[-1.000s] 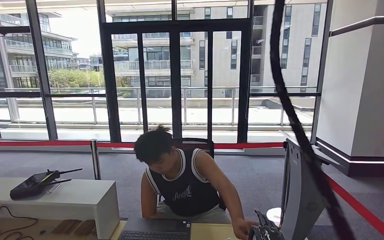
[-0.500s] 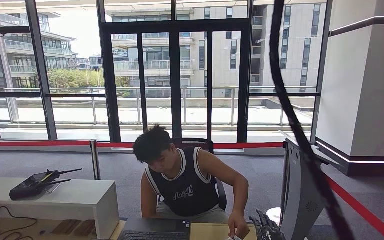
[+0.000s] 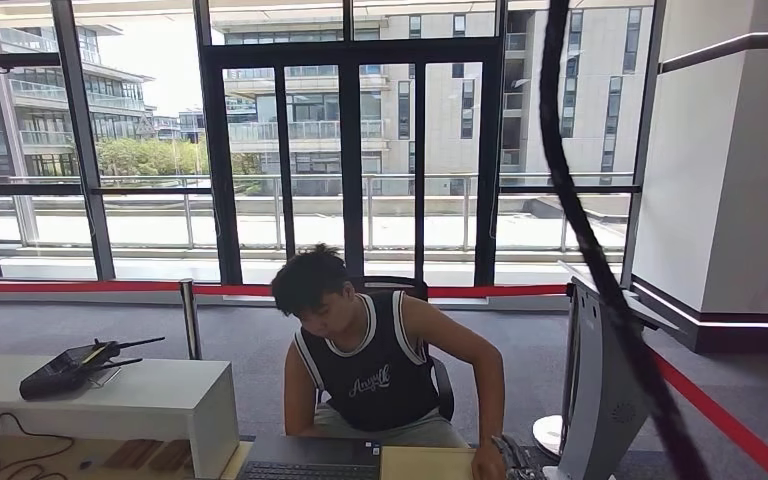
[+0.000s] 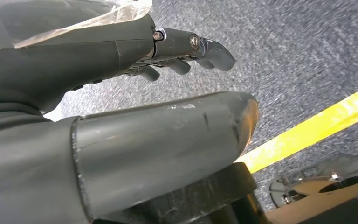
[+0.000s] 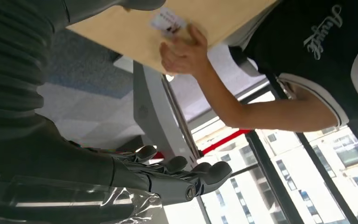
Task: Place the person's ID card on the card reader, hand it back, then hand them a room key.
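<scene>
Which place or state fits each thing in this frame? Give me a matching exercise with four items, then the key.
Things:
1. card
2. left hand
3. right hand
4. black handheld device

Places or states:
A. on the white counter
B. on the tan desk, at the person's fingers
C. over grey carpet, holding nothing
D. fingers apart, empty, beside the grey monitor

Pairs: 1-B, 2-C, 3-D, 4-A
</scene>
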You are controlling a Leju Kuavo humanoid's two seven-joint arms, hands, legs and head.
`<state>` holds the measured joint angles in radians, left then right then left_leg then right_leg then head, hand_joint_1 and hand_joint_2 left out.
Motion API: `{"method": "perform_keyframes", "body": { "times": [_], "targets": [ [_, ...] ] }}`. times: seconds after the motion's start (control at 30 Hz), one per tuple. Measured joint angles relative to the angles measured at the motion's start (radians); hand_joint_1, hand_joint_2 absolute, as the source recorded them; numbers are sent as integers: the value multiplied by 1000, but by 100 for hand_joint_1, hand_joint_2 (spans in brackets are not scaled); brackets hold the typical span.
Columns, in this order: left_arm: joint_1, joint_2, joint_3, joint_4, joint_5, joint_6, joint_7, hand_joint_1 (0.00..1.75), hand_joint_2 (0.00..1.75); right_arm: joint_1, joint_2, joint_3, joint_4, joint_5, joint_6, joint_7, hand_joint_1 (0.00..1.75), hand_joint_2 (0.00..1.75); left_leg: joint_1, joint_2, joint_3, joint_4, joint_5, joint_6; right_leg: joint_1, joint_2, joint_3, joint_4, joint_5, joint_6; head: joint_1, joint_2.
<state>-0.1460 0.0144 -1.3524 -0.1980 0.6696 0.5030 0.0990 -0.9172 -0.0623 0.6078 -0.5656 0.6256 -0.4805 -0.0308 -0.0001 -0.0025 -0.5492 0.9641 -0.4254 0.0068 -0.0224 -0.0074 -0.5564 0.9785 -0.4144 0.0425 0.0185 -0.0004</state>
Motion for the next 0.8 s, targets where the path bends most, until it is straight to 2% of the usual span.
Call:
{"method": "perform_keyframes", "body": {
  "times": [0.13,0.23,0.47,0.8],
  "targets": [
    [5,2,1,0,17,5,5,0,0,91,-21,0,-113,-96,92,-11,0,175,0,0,0,0,0,0,0,0,0,0,0,0,0,0],
    [7,4,4,0,26,11,10,0,0,161,-43,0,-203,-120,121,-2,0,175,0,0,0,0,0,0,0,0,0,0,0,0,0,0],
    [7,7,12,0,35,17,20,0,0,282,-85,1,-349,-128,135,23,0,175,0,0,0,0,0,0,0,0,0,0,0,0,0,0],
    [7,8,14,0,20,16,24,0,0,369,-126,4,-443,-51,126,88,0,175,0,0,0,0,0,0,0,0,0,0,0,0,0,0]
  ]
}}
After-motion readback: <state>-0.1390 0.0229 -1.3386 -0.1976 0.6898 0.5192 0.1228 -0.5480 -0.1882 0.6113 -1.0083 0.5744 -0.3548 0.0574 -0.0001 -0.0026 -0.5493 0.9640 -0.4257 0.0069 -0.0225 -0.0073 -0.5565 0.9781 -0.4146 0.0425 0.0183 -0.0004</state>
